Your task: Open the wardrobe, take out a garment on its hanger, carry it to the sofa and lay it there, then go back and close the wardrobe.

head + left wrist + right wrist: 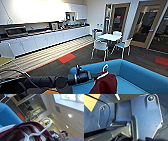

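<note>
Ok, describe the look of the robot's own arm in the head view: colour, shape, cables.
The left arm is a dark, nearly black tube built from rounded cylindrical segments, with a paler metallic ring near the wrist. A thin dark cable loops loosely above it. The wrist ends in a stubby black block with small knobs on top. No markings are readable.

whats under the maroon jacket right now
The blue sofa: the maroon jacket hangs on its white hanger above the seat, at the left arm's end. The seat right beneath is hidden by the jacket, so contact cannot be told.
</note>
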### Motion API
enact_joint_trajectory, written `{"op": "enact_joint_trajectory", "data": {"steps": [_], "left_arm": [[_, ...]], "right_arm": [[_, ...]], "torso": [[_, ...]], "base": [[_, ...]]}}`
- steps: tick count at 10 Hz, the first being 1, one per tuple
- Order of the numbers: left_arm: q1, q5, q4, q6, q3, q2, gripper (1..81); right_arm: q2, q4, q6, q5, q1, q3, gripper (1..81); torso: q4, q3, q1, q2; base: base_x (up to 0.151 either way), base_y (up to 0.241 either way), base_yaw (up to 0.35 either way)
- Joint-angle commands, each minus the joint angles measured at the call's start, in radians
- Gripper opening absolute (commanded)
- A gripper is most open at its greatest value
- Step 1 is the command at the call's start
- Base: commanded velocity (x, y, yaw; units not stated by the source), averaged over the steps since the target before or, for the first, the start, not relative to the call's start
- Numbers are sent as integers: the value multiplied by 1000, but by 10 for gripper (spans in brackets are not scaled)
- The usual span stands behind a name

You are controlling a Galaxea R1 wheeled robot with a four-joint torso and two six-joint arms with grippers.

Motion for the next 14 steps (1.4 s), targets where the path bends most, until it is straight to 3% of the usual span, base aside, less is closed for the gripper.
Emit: {"op": "enact_joint_trajectory", "data": {"steps": [1,4,5,6,7,8,11,12,14], "left_arm": [[-148,-43,38,-1,40,0,10],[-144,-43,43,-1,22,20,10],[-144,-42,41,-2,-6,46,10],[-144,-42,41,-2,-23,65,10],[-144,-42,41,-2,-41,80,10],[-144,-42,41,-2,-63,94,10],[-144,-20,40,-2,-150,150,10],[-147,-20,40,-4,-175,169,10],[-160,-19,38,-4,-236,218,10]], "right_arm": [[8,0,-6,-70,29,8,811],[8,0,-6,-70,29,8,811],[8,0,-6,-70,29,9,811],[8,0,-6,-70,29,8,811],[8,0,-6,-70,27,9,811],[8,-1,-6,-70,29,9,811],[8,-1,-6,-70,29,8,811],[8,0,-6,-70,29,9,811],[7,0,-6,-70,27,8,811]], "torso": [[0,0,0,0],[0,-1,0,1],[0,-27,0,0],[0,-79,0,1],[0,-192,0,0],[0,-118,-1,0],[0,-219,-1,1],[0,-160,0,1],[0,-187,0,1]], "base": [[0,0,0],[0,0,0],[0,0,0],[0,0,0],[0,0,0],[0,0,0],[0,0,0],[0,0,0],[0,0,0]]}}
